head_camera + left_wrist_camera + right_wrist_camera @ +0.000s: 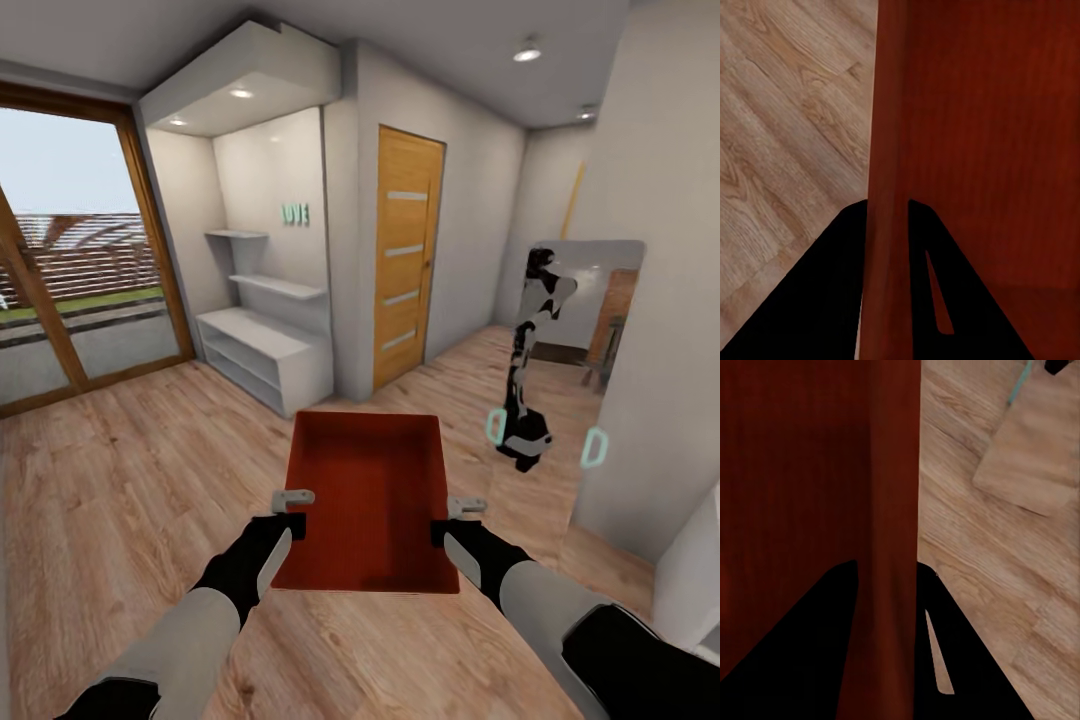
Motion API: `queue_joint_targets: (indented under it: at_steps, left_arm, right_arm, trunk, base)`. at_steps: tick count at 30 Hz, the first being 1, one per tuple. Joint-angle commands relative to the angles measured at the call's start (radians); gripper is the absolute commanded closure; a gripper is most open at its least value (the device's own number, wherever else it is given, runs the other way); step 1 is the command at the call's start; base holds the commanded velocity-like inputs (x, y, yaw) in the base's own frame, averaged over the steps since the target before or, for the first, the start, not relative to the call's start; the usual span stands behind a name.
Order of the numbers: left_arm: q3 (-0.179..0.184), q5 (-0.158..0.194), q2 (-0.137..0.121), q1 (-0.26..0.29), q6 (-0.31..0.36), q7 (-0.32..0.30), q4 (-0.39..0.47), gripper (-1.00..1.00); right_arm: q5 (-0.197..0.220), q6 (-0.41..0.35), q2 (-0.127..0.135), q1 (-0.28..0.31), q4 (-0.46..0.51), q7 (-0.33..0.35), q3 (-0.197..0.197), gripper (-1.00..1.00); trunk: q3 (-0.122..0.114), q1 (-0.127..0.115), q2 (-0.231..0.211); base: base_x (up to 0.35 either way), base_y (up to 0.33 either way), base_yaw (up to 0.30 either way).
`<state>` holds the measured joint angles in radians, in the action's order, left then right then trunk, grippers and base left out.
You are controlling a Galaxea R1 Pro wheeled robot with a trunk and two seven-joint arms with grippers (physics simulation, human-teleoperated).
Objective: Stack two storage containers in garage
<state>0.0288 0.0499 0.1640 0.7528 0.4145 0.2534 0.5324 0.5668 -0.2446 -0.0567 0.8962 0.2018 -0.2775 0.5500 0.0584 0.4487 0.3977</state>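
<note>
Holding one storage container (368,500) out in front of the trunk, I have the left gripper (293,505) clamped on its left wall and the right gripper (458,515) clamped on its right wall, so the bin hangs between the two arms above the light wood plank flooring (130,480). From the left wrist camera I see that gripper's dark fingers (832,292) straddling the thin orange-red wall (889,187), one outside and one inside the bin, and the right wrist camera shows the same pinch on the opposite wall (896,532). The container's open top faces up and its inside looks bare. Beyond the container stands a honey-wood door (408,255) with frosted strips, shut, and to the left of that door a white alcove with shelves (265,330). Further left of the container is a big glazed door (70,260) looking outdoors. To the right of the container, a mirror (575,340) on the wall reflects the robot.
</note>
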Motion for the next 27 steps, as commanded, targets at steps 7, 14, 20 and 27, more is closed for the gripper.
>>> queue_joint_targets:
  at_steps: [7, 14, 20, 27]
  left_arm:
    - [0.014, 0.033, -0.001, 0.0, 0.043, 0.009, -0.028, 1.0]
    - [0.014, 0.033, -0.001, 0.0, 0.043, 0.009, -0.028, 1.0]
    - [0.014, 0.033, -0.001, 0.0, 0.043, 0.009, -0.028, 1.0]
    - [0.014, 0.033, -0.001, 0.0, 0.043, 0.009, -0.028, 1.0]
  right_arm:
    - [-0.013, -0.005, 0.009, 0.002, 0.005, -0.003, -0.005, 1.0]
    - [-0.013, -0.005, 0.009, 0.002, 0.005, -0.003, -0.005, 1.0]
    - [-0.013, -0.005, 0.009, 0.002, 0.005, -0.003, -0.005, 1.0]
    - [-0.013, -0.005, 0.009, 0.002, 0.005, -0.003, -0.005, 1.0]
  trunk:
    - [0.002, 0.001, 0.002]
    - [0.002, 0.001, 0.002]
    - [0.002, 0.001, 0.002]
    - [0.002, 0.001, 0.002]
  base:
    - [0.323, 0.0, 0.0]
    - [0.324, 0.0, 0.0]
    - [0.324, 0.0, 0.0]
    - [0.324, 0.0, 0.0]
